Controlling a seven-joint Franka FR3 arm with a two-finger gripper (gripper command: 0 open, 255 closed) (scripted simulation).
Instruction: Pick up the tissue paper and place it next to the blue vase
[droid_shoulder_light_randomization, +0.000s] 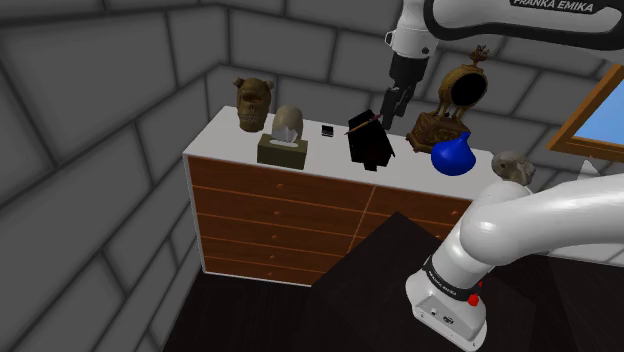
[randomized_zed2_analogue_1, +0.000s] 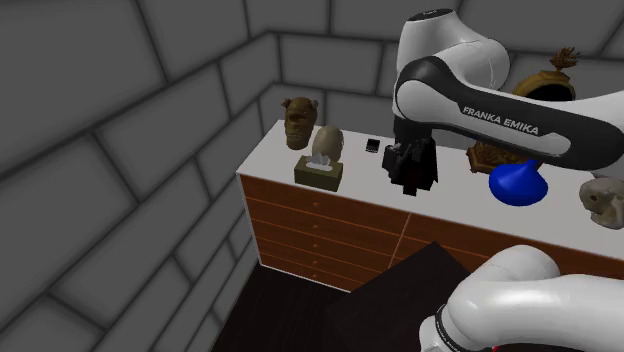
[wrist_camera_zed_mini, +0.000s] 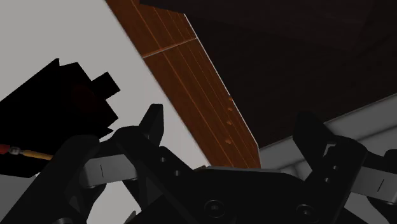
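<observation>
**First:** On the dresser's (droid_shoulder_light_randomization: 290, 190) white top, where is the tissue box to be found?

**Second:** The tissue box (droid_shoulder_light_randomization: 282, 149) is seen near the front edge, toward the shoulder view's left end. It is an olive box with a white tissue drawn up from its slot. A pale egg-shaped object (droid_shoulder_light_randomization: 289, 120) is set just behind it, and a brown head (droid_shoulder_light_randomization: 253, 103) is placed further back, near the corner.

**First:** And where is the blue vase placed?

**Second:** The blue vase (droid_shoulder_light_randomization: 457, 156) is set well apart from the box, toward the shoulder view's right. It is just in front of an ornate clock (droid_shoulder_light_randomization: 455, 100). A black blocky object (droid_shoulder_light_randomization: 370, 143) is seen between box and vase.

**First:** How is the gripper held?

**Second:** The gripper (droid_shoulder_light_randomization: 388, 110) is hung above the dresser top, beside the upper part of the black blocky object and near the clock. It is well apart from the tissue box. In the wrist view its fingers (wrist_camera_zed_mini: 153, 127) are spread wide. The dresser's front edge and wooden drawer fronts are seen between them, and the black object lies off to one side, untouched.
</observation>
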